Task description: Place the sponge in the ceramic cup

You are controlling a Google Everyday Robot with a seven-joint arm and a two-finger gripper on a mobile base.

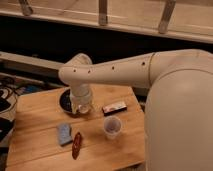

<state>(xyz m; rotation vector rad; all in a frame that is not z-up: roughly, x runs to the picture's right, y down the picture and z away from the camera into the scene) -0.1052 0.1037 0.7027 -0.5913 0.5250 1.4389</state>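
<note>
The sponge (64, 133), a small flat blue-grey pad, lies on the wooden table (40, 112) at the front left. A pale upright plastic cup stands right of it near the table's middle, open side up. The ceramic cup is the small white round one by my gripper. My gripper (82, 107) hangs at the end of the white arm over the back of the table. It is above and slightly right of the sponge and left of the plastic cup, and touches neither.
A dark round dish-like object (65, 100) sits just left of the gripper, partly hidden by it. A slim dark-red elongated object (76, 145) lies beside the sponge. A small rectangular bar (114, 107) lies behind the plastic cup. Cables lie off the table's left edge.
</note>
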